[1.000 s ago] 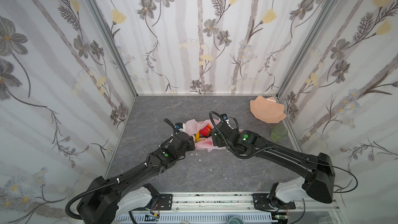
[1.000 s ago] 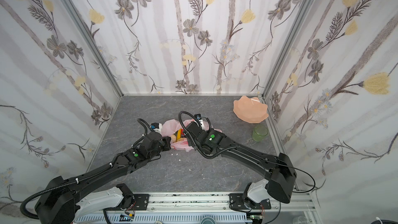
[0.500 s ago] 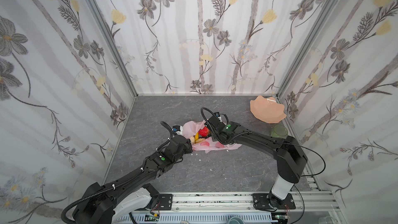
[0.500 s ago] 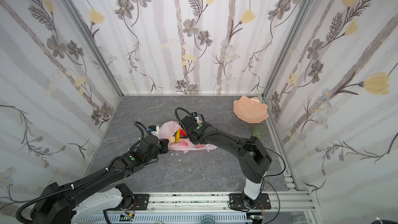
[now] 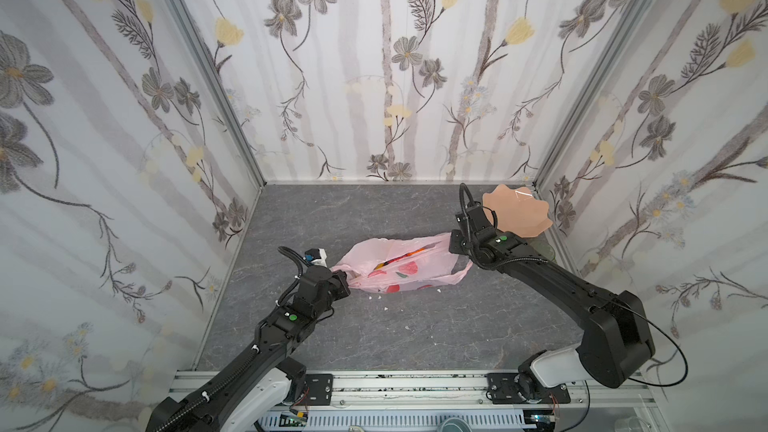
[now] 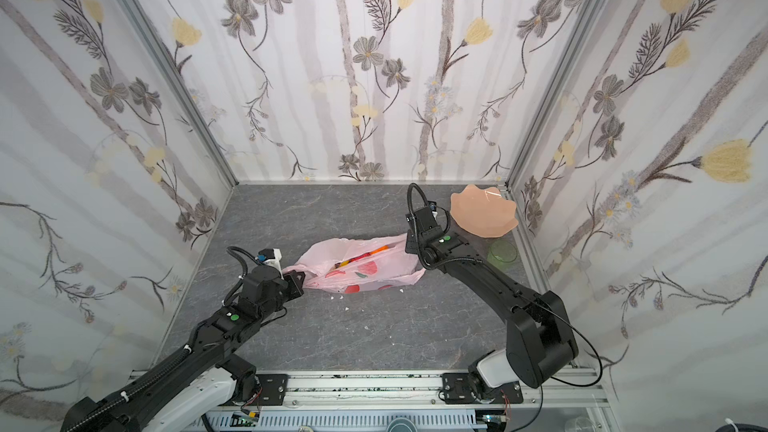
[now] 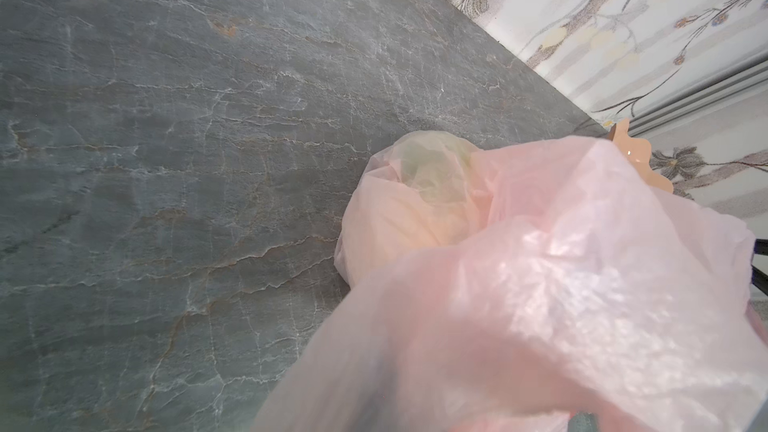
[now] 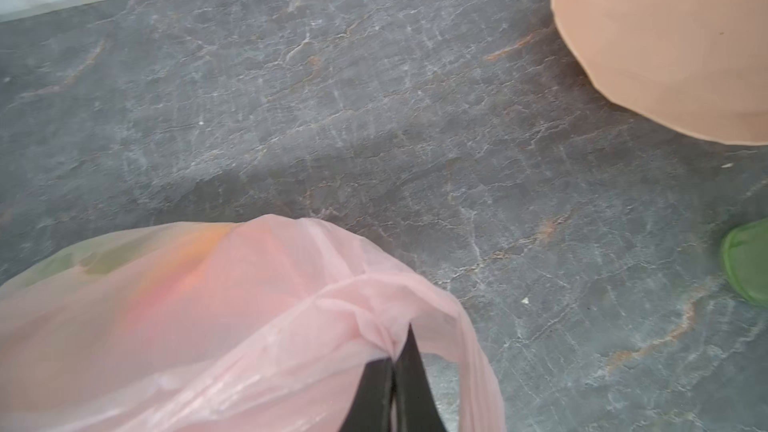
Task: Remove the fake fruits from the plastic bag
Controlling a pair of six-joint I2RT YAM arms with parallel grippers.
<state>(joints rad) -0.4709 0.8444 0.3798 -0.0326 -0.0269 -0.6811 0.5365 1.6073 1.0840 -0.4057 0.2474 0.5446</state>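
Pink bag (image 5: 399, 280) stretched on its side on the counter (image 5: 374, 334), fruits (image 5: 411, 252) inside showing through the film, left jaws clamped on its left end, right jaws pinching its right end, plate (image 6: 484, 214) and green cup (image 6: 502, 252) at far right.

No legible text anywhere

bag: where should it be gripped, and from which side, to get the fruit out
By its gathered handle ends, coming in from the outer sides. The bag lies flat, fruit showing through a gap on top. The left gripper is shut on the left end, the right gripper on the right handle; that likely leaves the gap reachable from above.
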